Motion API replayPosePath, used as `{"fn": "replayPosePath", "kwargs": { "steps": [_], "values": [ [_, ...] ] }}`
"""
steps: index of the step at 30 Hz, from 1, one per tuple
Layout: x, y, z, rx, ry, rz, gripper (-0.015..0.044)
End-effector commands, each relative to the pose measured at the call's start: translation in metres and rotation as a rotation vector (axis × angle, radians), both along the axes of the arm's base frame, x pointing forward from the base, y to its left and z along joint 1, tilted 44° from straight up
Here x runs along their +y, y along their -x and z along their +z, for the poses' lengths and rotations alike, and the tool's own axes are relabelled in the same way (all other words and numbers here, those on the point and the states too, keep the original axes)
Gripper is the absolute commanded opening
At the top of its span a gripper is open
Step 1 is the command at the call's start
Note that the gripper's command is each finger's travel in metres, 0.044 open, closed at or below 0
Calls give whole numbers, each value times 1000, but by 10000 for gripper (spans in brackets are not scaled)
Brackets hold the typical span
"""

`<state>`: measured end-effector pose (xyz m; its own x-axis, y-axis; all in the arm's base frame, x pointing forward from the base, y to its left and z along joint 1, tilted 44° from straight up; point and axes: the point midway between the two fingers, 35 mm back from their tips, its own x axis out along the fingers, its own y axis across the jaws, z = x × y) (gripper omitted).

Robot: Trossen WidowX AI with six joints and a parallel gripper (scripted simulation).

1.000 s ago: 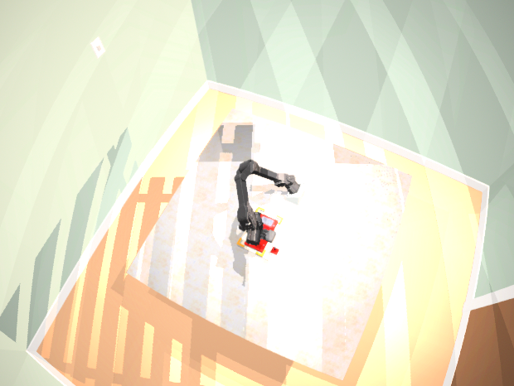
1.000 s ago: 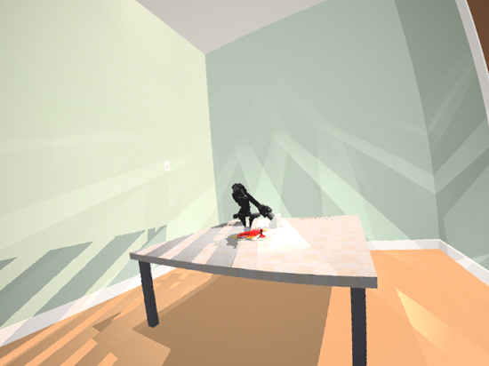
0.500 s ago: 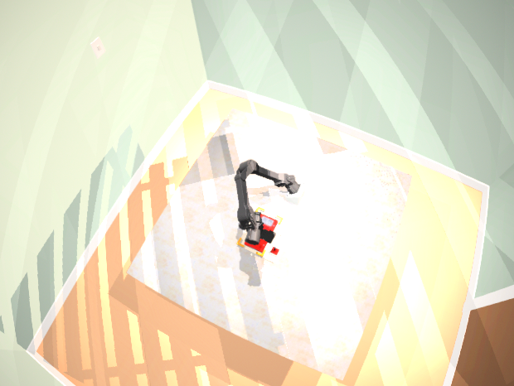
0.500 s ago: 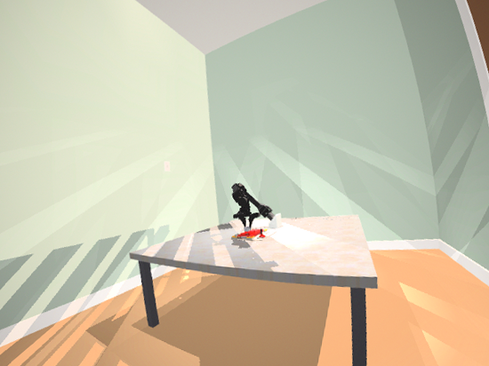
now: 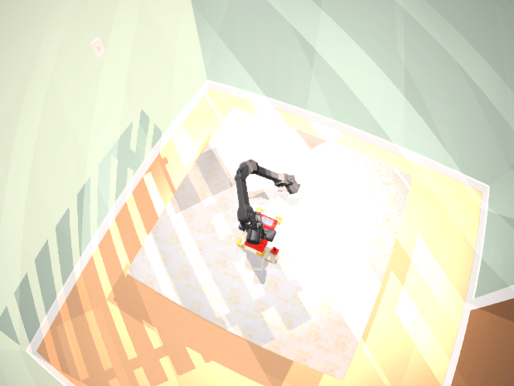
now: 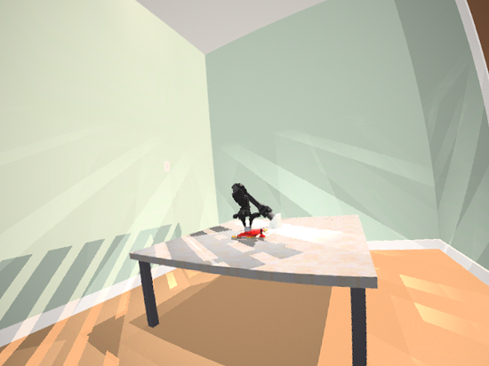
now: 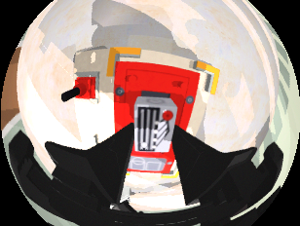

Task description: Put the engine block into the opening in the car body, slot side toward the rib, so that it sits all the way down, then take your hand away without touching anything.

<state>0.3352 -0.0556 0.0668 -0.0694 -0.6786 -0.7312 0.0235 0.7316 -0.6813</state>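
The red car body [image 5: 254, 248] [image 6: 252, 234] [image 7: 126, 109] lies flat between yellow corner brackets. In the wrist view it runs away from the fingers, roughly in line with the engine block. The grey engine block [image 7: 155, 104] has dark slots on the left of its face and a red round spot on the right. My gripper [image 6: 247, 225] [image 7: 153, 128] is shut on it and holds it upright over the middle of the car body. The block and fingers hide the opening and the rib. How far the block's lower end is above or in the opening cannot be told.
A small red block with a black peg [image 5: 274, 250] [image 7: 86, 89] stands close beside the car body, left of it in the wrist view. Orange-yellow brackets [image 7: 128, 51] [image 7: 208, 69] stand at the car body's corners. The table [image 5: 186, 265] [image 6: 340, 261] is patched with strong light and shadow.
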Motion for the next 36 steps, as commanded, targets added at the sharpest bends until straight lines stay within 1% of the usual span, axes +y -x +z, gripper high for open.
{"fn": "replayPosePath", "kwargs": {
  "steps": [1, 3, 7, 16, 19, 24, 33, 36],
  "values": [
    [0, 0, 2, 71, -3, 87, 159],
    [0, 0, 2, 85, -5, 102, 159],
    [0, 0, 2, 53, -2, 67, 159],
    [-1, 0, 2, -137, 17, -136, 159],
    [-1, 0, 2, -152, 18, -153, 159],
    [0, 0, 2, -106, 14, -103, 159],
    [-1, 0, 2, 72, -3, 88, 159],
    [-1, 0, 2, 85, -5, 102, 159]
  ]
}}
